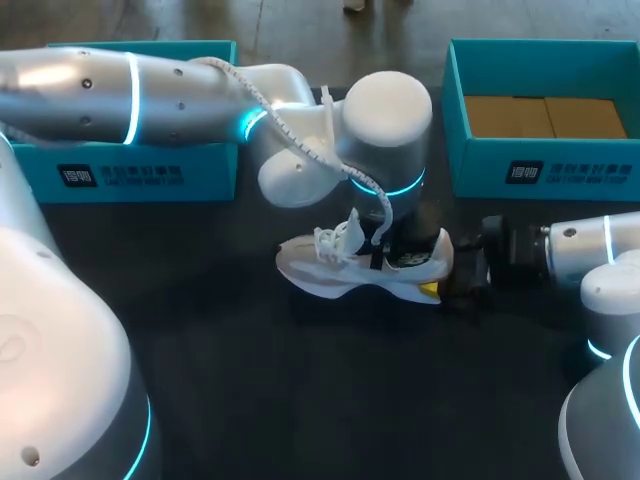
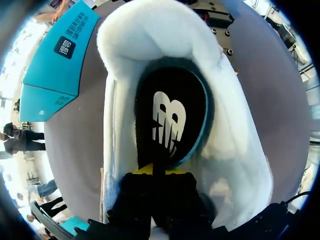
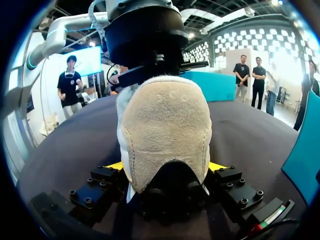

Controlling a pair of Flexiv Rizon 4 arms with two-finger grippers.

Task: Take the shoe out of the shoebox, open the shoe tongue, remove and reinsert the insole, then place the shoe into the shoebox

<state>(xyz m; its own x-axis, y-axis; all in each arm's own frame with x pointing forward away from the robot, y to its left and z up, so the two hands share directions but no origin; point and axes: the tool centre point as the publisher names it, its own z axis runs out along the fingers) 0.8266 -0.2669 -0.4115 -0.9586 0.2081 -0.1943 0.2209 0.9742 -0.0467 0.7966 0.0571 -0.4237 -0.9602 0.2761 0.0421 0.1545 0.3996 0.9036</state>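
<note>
A white shoe (image 1: pixel 345 270) stands upright on the dark table between the two boxes, laces toward my left. My left gripper (image 1: pixel 400 252) comes down from above into its opening. In the left wrist view the black insole (image 2: pixel 172 120) with a white logo lies in the shoe (image 2: pixel 235 150), and the left gripper (image 2: pixel 157 171) is shut on the insole's near edge, yellow tips almost together. My right gripper (image 1: pixel 457 280) holds the heel from the right. In the right wrist view its yellow fingertips (image 3: pixel 116 165) press both sides of the tan suede heel (image 3: pixel 165 120).
A teal shoebox (image 1: pixel 540 172) with brown cardboard inside stands at the back right. A second teal box (image 1: pixel 130 172) sits at the back left behind my left arm. Dark tabletop lies bare in front of the shoe.
</note>
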